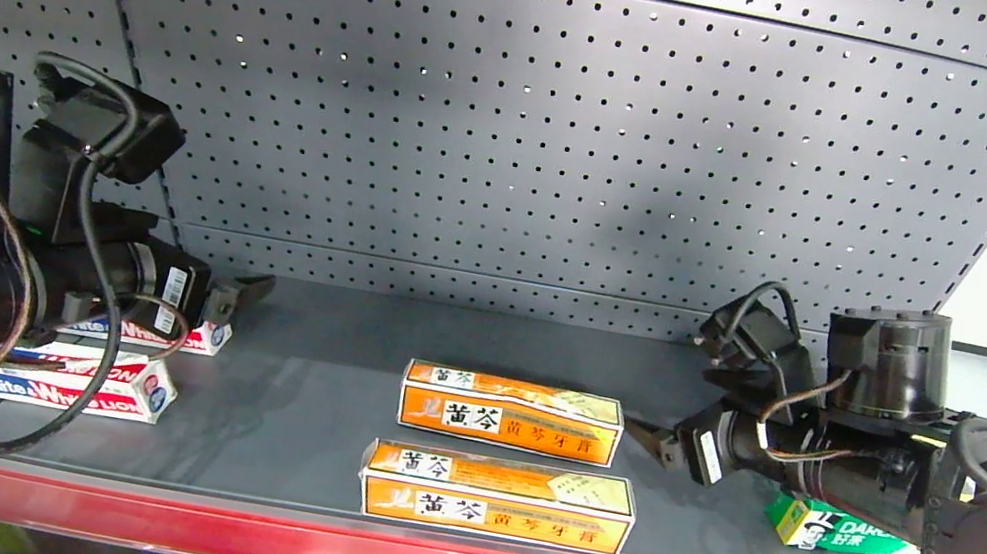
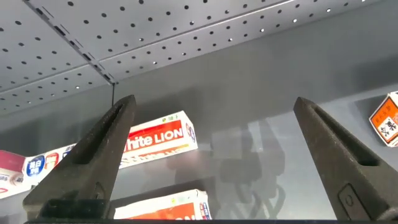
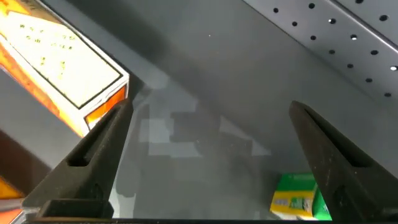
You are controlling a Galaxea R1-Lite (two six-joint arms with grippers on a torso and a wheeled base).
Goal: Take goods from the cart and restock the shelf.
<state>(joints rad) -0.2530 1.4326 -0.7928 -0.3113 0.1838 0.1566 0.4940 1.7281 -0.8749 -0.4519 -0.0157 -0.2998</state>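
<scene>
Currently your left end effector (image 1: 246,286) hangs low over the shelf (image 1: 308,407) with its fingers spread wide and nothing between them. Two white boxes (image 1: 128,390) lie just beside and below it. Your right end effector (image 1: 643,435) is spread apart too, and empty. The rear orange box (image 1: 510,412) lies just ahead of its tips, the front orange box (image 1: 496,496) lies nearer the shelf lip, and a green box (image 1: 815,525) sits behind it, under the arm.

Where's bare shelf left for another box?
Bare shelf between the white boxes and the orange boxes, and the strip behind the orange boxes along the pegboard. Tighter between orange boxes and green box, where the right gripper sits. Left end is crowded.
</scene>
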